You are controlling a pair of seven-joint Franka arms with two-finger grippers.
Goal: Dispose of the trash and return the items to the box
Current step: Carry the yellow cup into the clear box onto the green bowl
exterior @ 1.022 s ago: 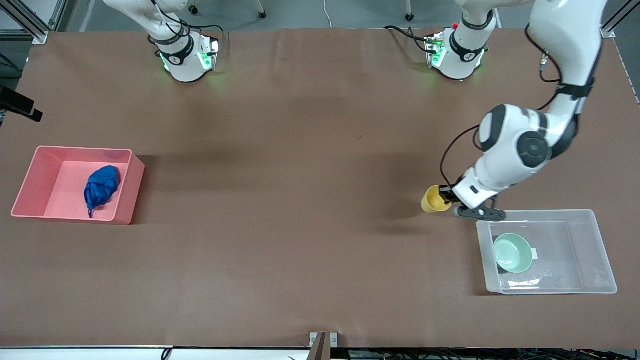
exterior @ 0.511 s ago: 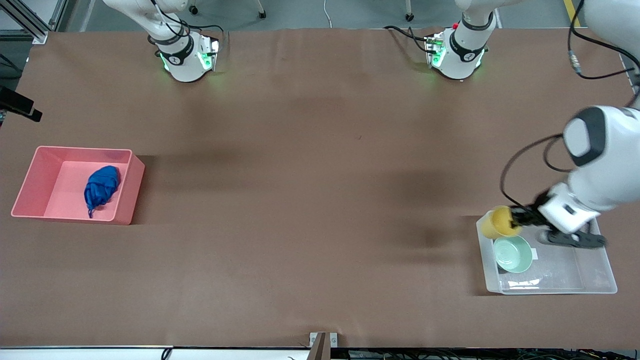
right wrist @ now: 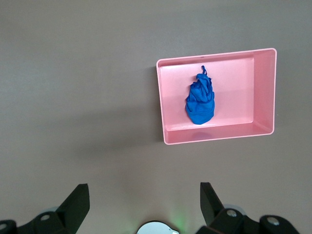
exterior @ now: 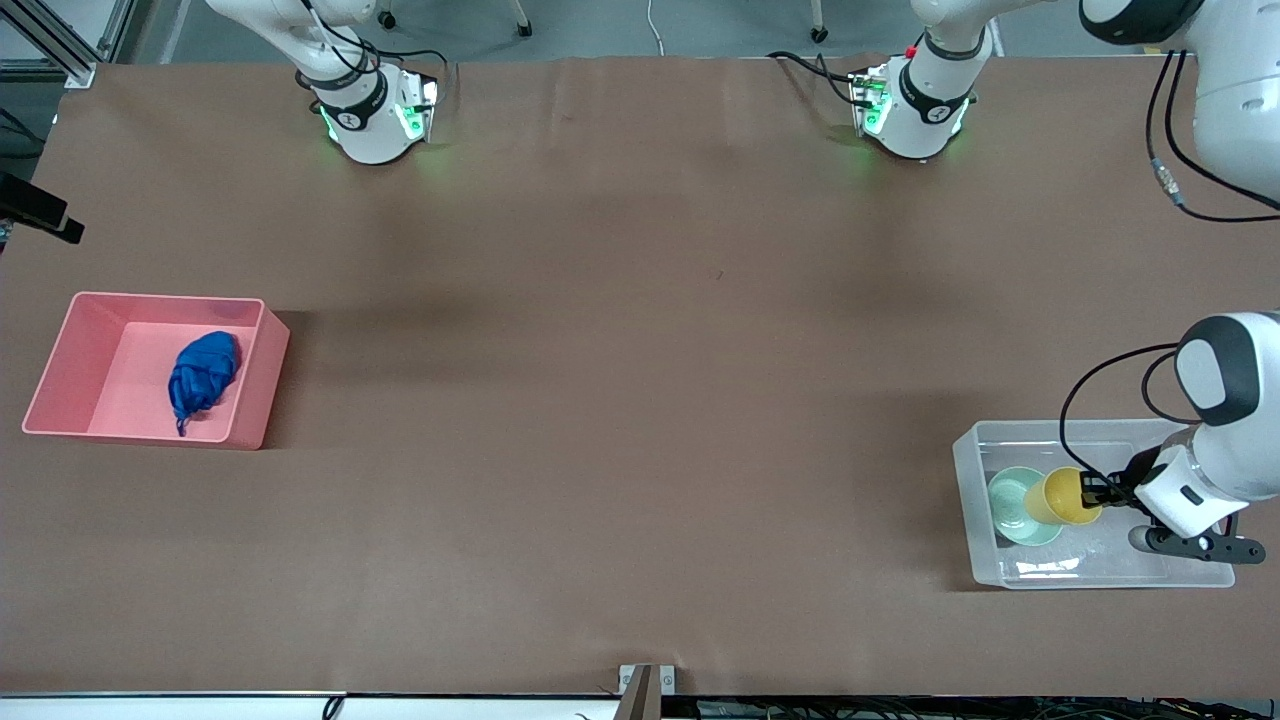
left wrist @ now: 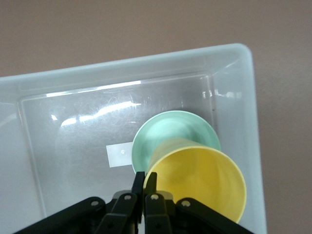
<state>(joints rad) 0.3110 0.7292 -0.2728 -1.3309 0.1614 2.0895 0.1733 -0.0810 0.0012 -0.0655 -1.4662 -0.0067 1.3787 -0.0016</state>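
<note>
Your left hand [exterior: 1098, 492] points almost straight down over the clear box [exterior: 1190, 575], clenched on the rim of the tilted yellow cup [exterior: 1062, 497], beside the mint bowl [exterior: 1012, 505]. Your right hand [right wrist: 141, 207] waits high, fingers spread; blue trash [exterior: 203, 373] lies in the pink bin [exterior: 262, 395].

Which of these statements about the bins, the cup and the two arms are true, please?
1. The blue trash lies in the pink bin. True.
2. The left tool is shut on the yellow cup over the clear box. True.
3. The green bowl sits on the bare table. False: it is inside the clear box.
4. The right tool holds the trash. False: its fingers are open and empty, high above the table.
5. The cup hangs over the pink bin. False: it is over the clear box, above the bowl's edge.
</note>
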